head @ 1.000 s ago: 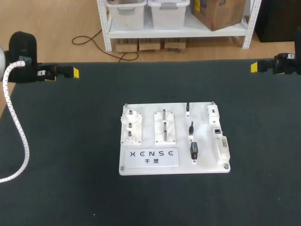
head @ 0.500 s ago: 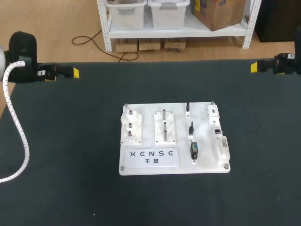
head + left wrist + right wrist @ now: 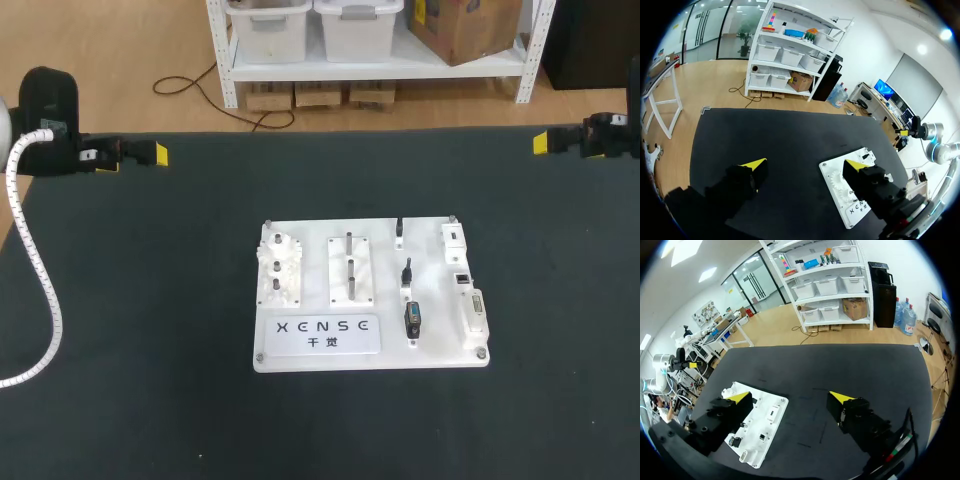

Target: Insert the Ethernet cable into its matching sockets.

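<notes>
A white practice board (image 3: 370, 352) lies in the middle of the black table. It carries white blocks with pegs (image 3: 279, 268), a black plug-like part (image 3: 412, 318) and small sockets (image 3: 463, 279) along its right side. No loose cable shows on the table. My left gripper (image 3: 150, 153) is at the table's far left edge and my right gripper (image 3: 545, 143) at the far right edge, both well away from the board. The left gripper (image 3: 806, 165) is open and empty, with the board (image 3: 837, 187) ahead of it. The right gripper (image 3: 790, 397) is open and empty, above the bare mat.
A white coiled hose (image 3: 30, 250) hangs from my left arm over the table's left side. Bare black mat (image 3: 150, 380) surrounds the board on every side.
</notes>
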